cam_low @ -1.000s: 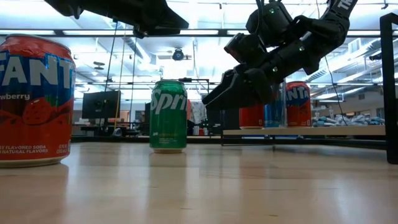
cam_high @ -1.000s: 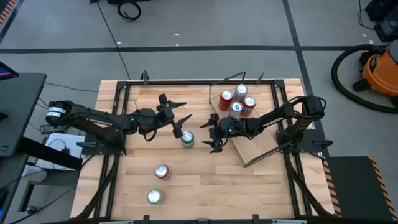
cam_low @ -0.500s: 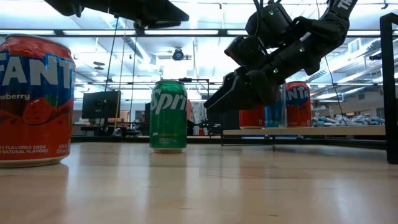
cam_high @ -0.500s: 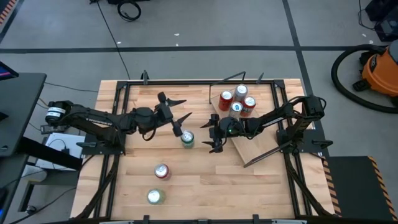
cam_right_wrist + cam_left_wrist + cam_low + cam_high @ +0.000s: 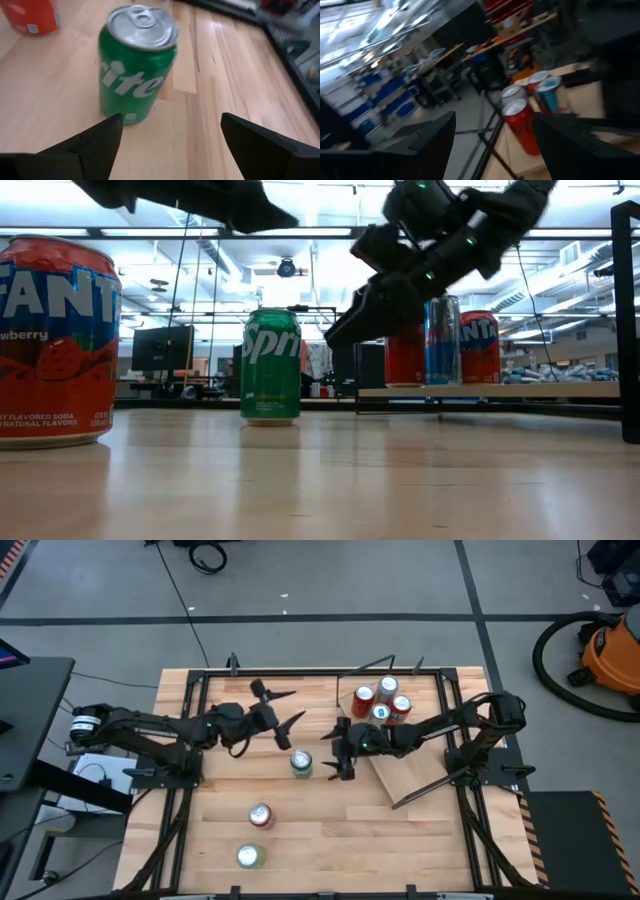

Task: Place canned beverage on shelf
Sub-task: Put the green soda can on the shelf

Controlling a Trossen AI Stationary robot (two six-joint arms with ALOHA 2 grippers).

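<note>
A green Sprite can [image 5: 301, 762] [image 5: 137, 65] stands upright on its base in the middle of the table. My right gripper [image 5: 331, 750] [image 5: 170, 145] hovers open just to its right, slanting down toward it without touching. My left gripper [image 5: 297, 706] is open and level in the air on the can's far left side, holding nothing. The shelf [image 5: 405, 772] is a light board lying askew at the right, with several cans [image 5: 381, 703] [image 5: 520, 120] upright at its far end.
A red Fanta can [image 5: 260, 816] [image 5: 55, 340] and another green can [image 5: 248, 857] stand toward the table's near edge. Black frame rods [image 5: 205, 690] run along the table's sides. Bare board shows on the shelf's near part.
My left gripper has drawn away from the Sprite can toward the far edge, rising a little and rolling about its own axis. My right gripper has risen slightly and edged left toward the can. Both stay open; the can has not moved.
</note>
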